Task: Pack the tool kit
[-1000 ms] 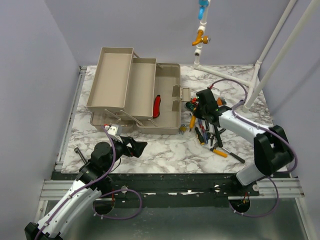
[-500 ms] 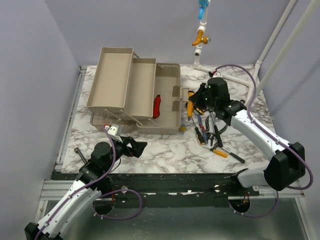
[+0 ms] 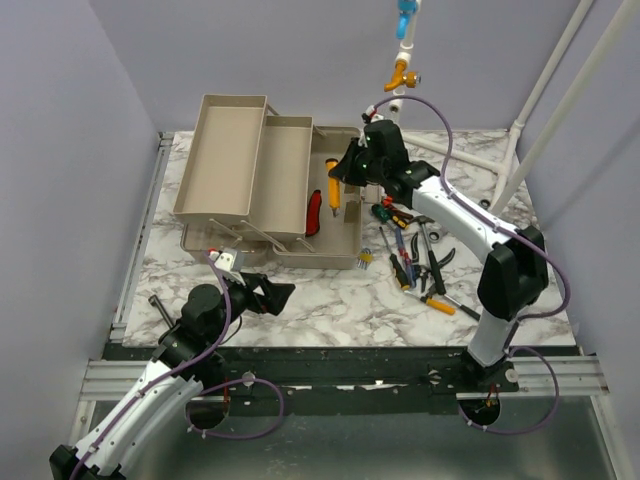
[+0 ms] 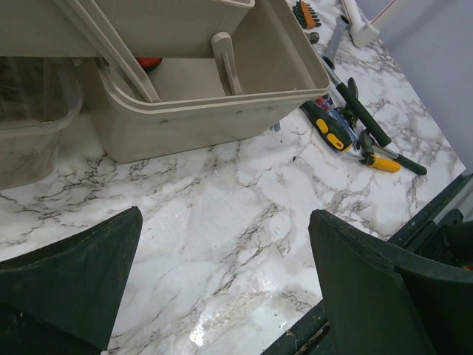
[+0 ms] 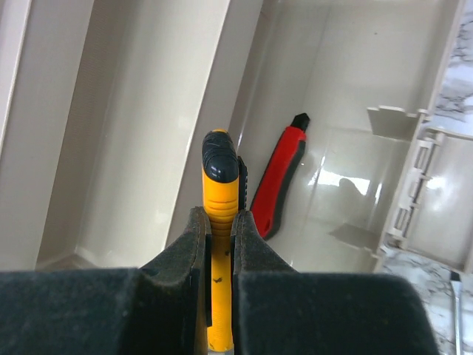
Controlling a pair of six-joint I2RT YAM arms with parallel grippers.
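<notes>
The right end effector (image 5: 219,222) is clamped on a yellow-handled tool (image 5: 219,174) above the toolbox's (image 3: 320,255) open bottom, where a red-handled tool (image 5: 278,177) lies. Lower it close to the floor there before releasing. The left end effector (image 4: 225,222) gapes wide in front of the toolbox.

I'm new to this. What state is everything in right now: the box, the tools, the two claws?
Beige plastic toolbox: open, trays swung out.
Red-handled tool: lying on the toolbox floor.
Yellow-and-black-handled tool: held over the open toolbox.
Loose hand tools: heaped on the marble table, unpacked.
Right gripper: shut on the yellow-and-black-handled tool.
Left gripper: open, empty, over the table.
</notes>
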